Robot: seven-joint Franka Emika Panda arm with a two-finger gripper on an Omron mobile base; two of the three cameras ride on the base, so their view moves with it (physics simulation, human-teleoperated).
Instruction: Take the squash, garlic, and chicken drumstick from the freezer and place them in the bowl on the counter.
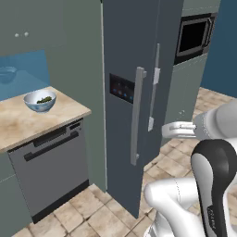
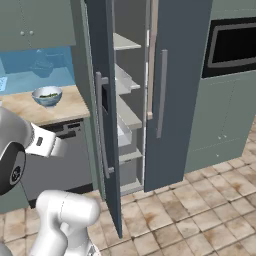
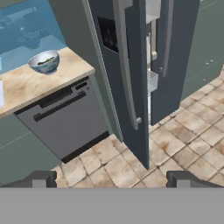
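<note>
While the tall dark slate-grey freezer (image 2: 130,100) stands with its left door swung out partway, its pale grey inner shelves and white door bins show through the gap in the right base view. Beside it runs the light beige marbled counter (image 1: 28,120), above a dark grey front with bar handles. On that counter sits the round bowl (image 1: 40,100), white inside and pale blue outside, with the small dark green squash (image 1: 44,99) already lying in it. Garlic and chicken drumstick I cannot make out; the shelves are too small and shadowed to tell.

The white arm's two-finger gripper (image 3: 112,177) hangs well apart from the freezer, its dark fingertips spread wide with nothing between them.

Judging by kind, the garlic should be light, firm and papery, best pinched across the bulb's widest part, not the thin stem. The drumstick is likely rounded and perhaps slick, so a grip across its middle seems safest. Both look far narrower than the open jaws.

No brand, label or legible writing appears; the freezer door's dark panel shows only small coloured lights.
</note>
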